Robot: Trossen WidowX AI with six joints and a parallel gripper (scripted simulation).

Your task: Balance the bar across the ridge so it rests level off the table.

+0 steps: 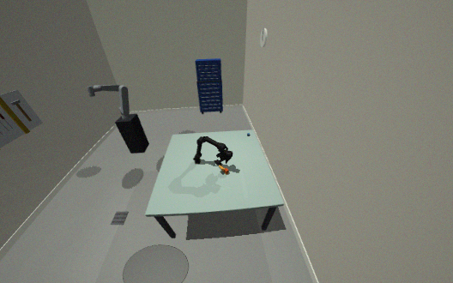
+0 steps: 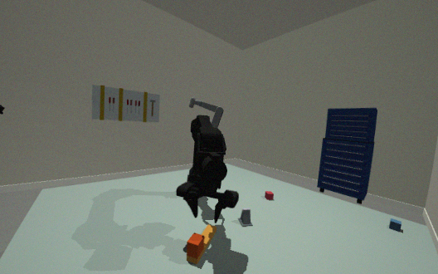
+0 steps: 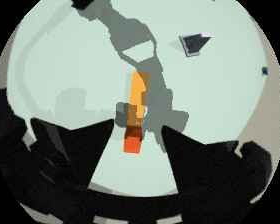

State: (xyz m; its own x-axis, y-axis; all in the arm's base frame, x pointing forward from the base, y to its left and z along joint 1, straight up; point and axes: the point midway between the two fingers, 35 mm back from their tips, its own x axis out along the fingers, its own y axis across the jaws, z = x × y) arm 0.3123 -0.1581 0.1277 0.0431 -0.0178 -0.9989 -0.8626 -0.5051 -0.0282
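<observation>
The yellow-orange bar (image 1: pixel 221 166) (image 2: pixel 208 234) (image 3: pixel 137 92) lies on the table (image 1: pixel 181 201) (image 2: pixel 328 249), with a red-orange block (image 1: pixel 226 171) (image 2: pixel 196 245) (image 3: pixel 132 145) at its near end in the exterior view. The small grey ridge (image 2: pixel 245 217) (image 3: pixel 195 44) stands on the table apart from the bar, right of it in the exterior view and at the upper right in the wrist view. My gripper (image 2: pixel 206 219) (image 3: pixel 138 125) is open and empty, pointing down above the bar. In the wrist view the bar's block end shows between the fingertips.
A small red cube (image 2: pixel 269 195) stands on the table behind the ridge. A small blue block (image 1: pixel 248 135) (image 2: pixel 396 224) (image 3: pixel 264 71) is near the table's far edge. A blue cabinet (image 1: pixel 209 86) (image 2: pixel 347 154) and a grey arm on a black pedestal (image 1: pixel 133 135) stand beyond the table.
</observation>
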